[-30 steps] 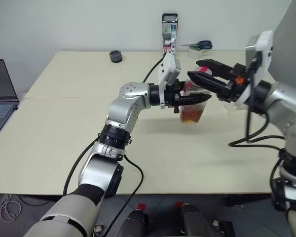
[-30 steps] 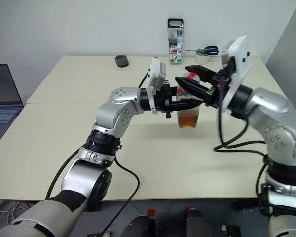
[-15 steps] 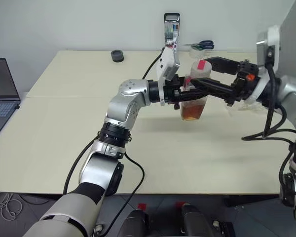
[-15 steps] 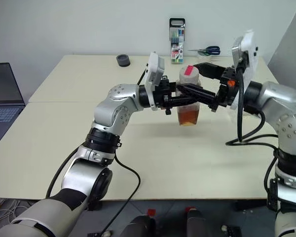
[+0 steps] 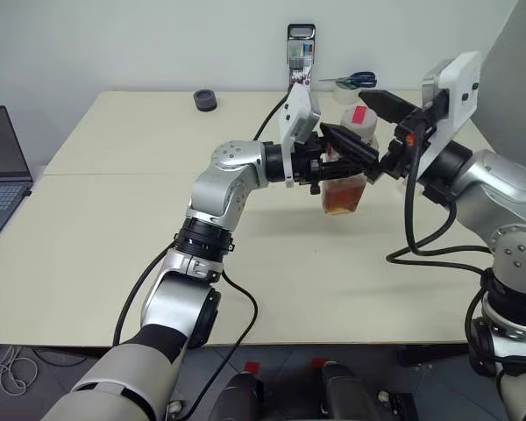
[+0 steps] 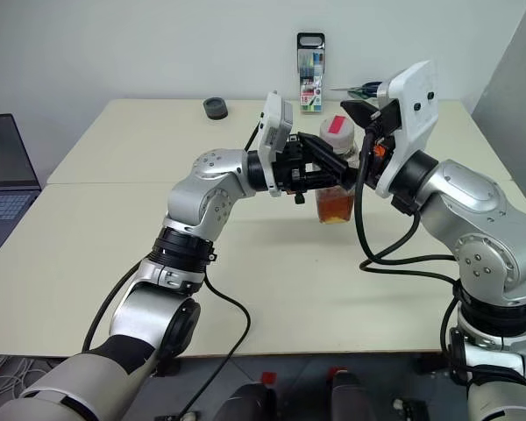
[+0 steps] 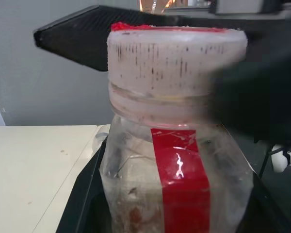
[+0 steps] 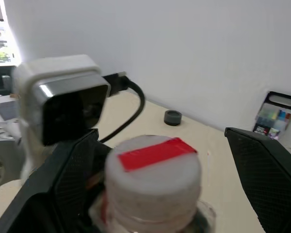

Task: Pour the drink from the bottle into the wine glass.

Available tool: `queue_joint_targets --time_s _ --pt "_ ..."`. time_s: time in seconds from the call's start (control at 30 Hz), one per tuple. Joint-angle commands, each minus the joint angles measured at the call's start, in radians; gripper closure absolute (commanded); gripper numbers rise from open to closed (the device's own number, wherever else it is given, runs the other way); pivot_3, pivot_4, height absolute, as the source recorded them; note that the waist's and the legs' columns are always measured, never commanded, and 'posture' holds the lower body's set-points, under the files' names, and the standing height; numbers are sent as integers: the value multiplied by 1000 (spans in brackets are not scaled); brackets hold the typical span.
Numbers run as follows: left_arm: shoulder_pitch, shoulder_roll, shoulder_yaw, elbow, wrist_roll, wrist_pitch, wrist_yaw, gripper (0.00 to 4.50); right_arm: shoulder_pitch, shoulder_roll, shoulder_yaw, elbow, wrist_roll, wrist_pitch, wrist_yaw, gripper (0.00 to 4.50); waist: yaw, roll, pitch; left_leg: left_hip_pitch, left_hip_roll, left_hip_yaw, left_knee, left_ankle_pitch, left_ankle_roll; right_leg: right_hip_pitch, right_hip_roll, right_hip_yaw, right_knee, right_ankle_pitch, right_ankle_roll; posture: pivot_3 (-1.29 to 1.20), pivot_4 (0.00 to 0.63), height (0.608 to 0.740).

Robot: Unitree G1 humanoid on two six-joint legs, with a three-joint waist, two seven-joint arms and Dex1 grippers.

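Two arms meet above a cream table (image 5: 114, 228), with the bottle (image 5: 346, 175) between them. The left gripper (image 5: 326, 171) reaches in from the robot's left, its black fingers clamped on the bottle's body below the neck; the left wrist view shows the clear wall and the vertical red label strip (image 7: 182, 182) set between them. The bottle stands upright, its base well clear of the tabletop. The drink (image 5: 342, 200), an amber-brown liquid, fills its lower part. The white cap (image 8: 153, 170), crossed by a red strip, sits on the neck. The right gripper (image 5: 364, 123) approaches from the robot's right with its fingers spread wide on either side of the cap; in the right wrist view one finger (image 8: 264, 177) stands clear of the cap. At the far edge of the table lie a small dark round object (image 5: 205, 100), an upright pack of coloured pens (image 5: 301, 60) and blue-handled scissors (image 5: 361, 80). A laptop (image 5: 0, 167) sits at the robot's far left.
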Motion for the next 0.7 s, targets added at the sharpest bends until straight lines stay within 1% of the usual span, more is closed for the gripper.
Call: queue_joint_targets --time_s 0.03,0.7 --pt "-6 -4 12 -57 -20 -15 6 2709 -22 -12 -41 -14 -1 -16 -7 50 0 0 0 0 0 0 0 0 0 0 0 0 0 0 0 0 150 740" --pt "-3 -6 8 -50 -21 -22 13 2709 34 -104 -124 -51 65 32 -15 50 0 0 0 0 0 0 0 0 0 0 0 0 0 0 0 0 150 740"
